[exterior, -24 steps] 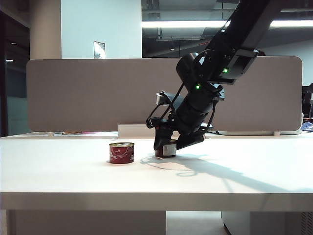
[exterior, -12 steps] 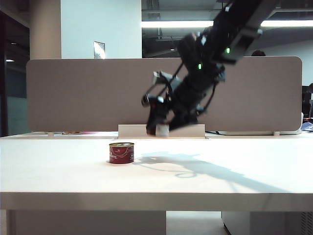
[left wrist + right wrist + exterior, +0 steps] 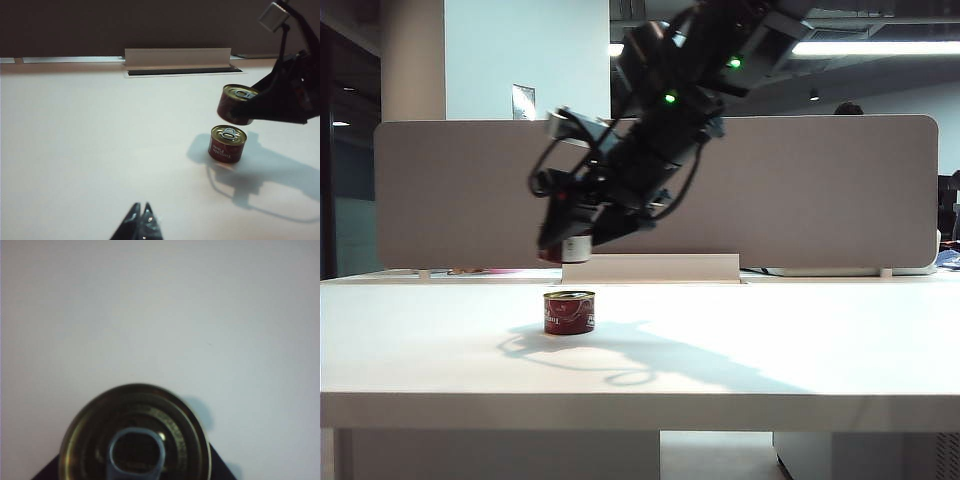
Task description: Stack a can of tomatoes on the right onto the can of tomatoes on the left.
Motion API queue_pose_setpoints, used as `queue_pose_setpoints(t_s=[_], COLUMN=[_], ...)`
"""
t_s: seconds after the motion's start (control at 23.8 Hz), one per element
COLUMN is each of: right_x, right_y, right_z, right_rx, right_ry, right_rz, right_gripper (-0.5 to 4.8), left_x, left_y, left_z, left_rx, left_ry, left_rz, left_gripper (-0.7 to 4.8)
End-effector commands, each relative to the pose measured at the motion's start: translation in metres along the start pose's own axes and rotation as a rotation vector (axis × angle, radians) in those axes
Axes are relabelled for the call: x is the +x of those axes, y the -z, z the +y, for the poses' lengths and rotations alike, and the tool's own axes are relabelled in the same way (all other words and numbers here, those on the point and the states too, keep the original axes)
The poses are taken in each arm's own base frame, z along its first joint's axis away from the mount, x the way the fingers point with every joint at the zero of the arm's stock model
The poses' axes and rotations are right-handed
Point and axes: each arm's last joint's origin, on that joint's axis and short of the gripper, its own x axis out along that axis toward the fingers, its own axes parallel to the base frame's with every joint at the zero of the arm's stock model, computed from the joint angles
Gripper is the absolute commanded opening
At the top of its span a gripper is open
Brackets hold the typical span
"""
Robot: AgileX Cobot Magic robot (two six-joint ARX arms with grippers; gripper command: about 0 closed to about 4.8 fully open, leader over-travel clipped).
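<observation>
Right pincer (image 3: 570, 245) clenched on tilted can (image 3: 236, 104) above upright left can (image 3: 227, 144); left pincer (image 3: 141, 223) closed, idle.

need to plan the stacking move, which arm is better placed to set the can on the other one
Right. The right gripper already holds the lifted can in the air just above the standing can. The left gripper sits shut and empty, far from both.

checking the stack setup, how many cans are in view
2. One can stands on the table; the other can is held tilted in the right gripper, in the air just above it. None looks hidden.
</observation>
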Motion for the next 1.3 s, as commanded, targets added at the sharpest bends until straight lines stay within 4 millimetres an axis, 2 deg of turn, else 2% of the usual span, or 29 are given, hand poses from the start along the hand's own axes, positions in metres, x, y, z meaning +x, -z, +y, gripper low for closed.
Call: queue_pose_setpoints(t_s=[0.04,0.46,1.3], right_x=[0.000,0.014,0.023], right_y=[-0.009,0.003,0.013], right_z=[0.007,0.007,0.004], right_rx=[-0.035,-0.016,-0.009], right_ry=[0.049,0.042,0.060], right_rz=[-0.052,-0.020,0.010], right_gripper=[2.59,2.60,2.68], left_x=[0.000,0.000,0.000], left_y=[-0.002,-0.002,-0.002], left_z=[0.000,0.000,0.000], left_rx=[0.004,0.004,0.004], left_ry=[0.004,0.004,0.004], left_rz=[-0.014,-0.015,-0.014], left_gripper=[-0.06,-0.06,-0.06])
